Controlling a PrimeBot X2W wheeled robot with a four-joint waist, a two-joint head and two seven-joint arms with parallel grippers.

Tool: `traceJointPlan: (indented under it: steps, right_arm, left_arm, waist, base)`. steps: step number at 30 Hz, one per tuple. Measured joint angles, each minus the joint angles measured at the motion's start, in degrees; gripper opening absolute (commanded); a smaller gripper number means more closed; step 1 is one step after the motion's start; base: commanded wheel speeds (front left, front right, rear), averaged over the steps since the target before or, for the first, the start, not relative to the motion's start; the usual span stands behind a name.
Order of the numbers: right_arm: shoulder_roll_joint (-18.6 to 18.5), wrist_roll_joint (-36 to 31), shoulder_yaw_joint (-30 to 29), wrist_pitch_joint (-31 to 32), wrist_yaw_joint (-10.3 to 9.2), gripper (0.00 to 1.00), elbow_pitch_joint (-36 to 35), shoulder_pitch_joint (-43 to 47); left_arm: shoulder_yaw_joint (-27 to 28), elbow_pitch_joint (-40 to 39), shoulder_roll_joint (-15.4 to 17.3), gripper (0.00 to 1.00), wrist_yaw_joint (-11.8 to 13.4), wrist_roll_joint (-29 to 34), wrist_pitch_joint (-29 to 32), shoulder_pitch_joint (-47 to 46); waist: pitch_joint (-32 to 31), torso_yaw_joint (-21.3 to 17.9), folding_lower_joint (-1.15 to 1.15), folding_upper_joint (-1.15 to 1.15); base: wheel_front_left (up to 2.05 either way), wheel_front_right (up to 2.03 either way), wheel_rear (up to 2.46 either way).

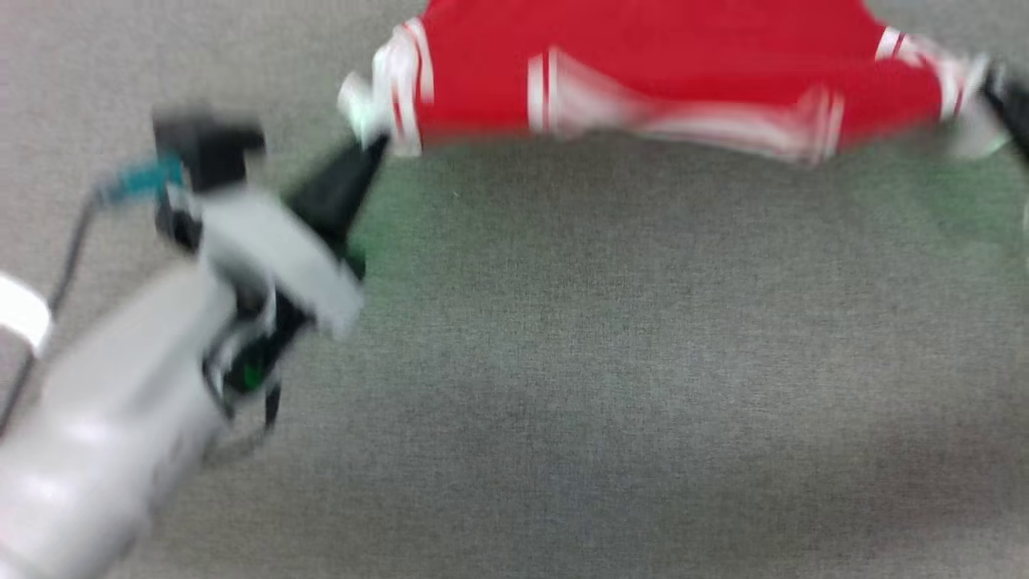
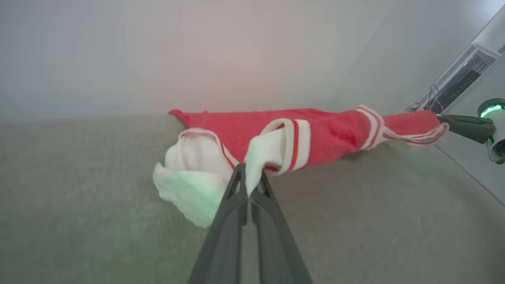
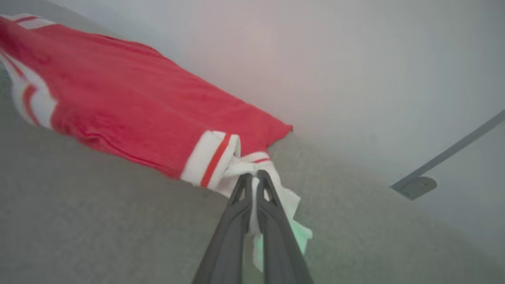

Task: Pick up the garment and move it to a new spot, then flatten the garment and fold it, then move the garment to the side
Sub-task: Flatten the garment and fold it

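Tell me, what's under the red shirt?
Just the grey surface shows below the garment, which the left gripper and right gripper hold stretched. Whatever lies beneath the cloth farther back is covered.

Garment [image 1: 643,72]: head view, motion-smeared; upper body cut off by the top edge.
Left gripper [image 1: 371,153]: blurred; tips at the garment's left sleeve, outline unreadable.
Right gripper [image 1: 1011,104]: dark sliver at the garment's right sleeve, cut by the right edge.
Left forearm [image 1: 104,434]: below-left of the garment; blurred, cut by the corner.
Pinched sleeve cloth: hidden between each gripper's closed fingers [image 2: 221,236], wrist views.
Dark fixture [image 2: 453,85]: beyond the garment's right sleeve; too small to identify.
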Motion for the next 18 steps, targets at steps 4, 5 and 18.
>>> traceJointPlan:
  steps: [4, 5, 18]
  right_arm:
    - [-6.01, 2.12, 1.20, 2.93, -0.01, 0.00, -11.15, 8.10]
    - [-7.26, 2.50, 1.38, 3.76, -0.01, 0.00, -13.89, 9.84]
    - [-20.30, 3.69, 0.83, 15.22, -0.01, 0.00, -35.75, 26.66]
  left_arm:
    - [-0.88, -5.13, 2.99, 0.00, 0.00, -1.19, 0.00, 8.16]
    - [-1.15, -6.20, 3.74, 0.00, 0.00, -1.15, 0.00, 10.03]
    - [-8.09, -17.95, 14.28, 0.00, 0.00, -3.16, 2.55, 27.58]
  waist:
    - [-2.26, 0.06, 0.00, 0.00]
    - [-2.87, 0.07, 0.00, 0.00]
    - [-10.16, 0.21, 0.00, 0.00]
  base:
    - [0.00, 0.00, 0.00]
    - [0.00, 0.00, 0.00]
    - [0.00, 0.00, 0.00]
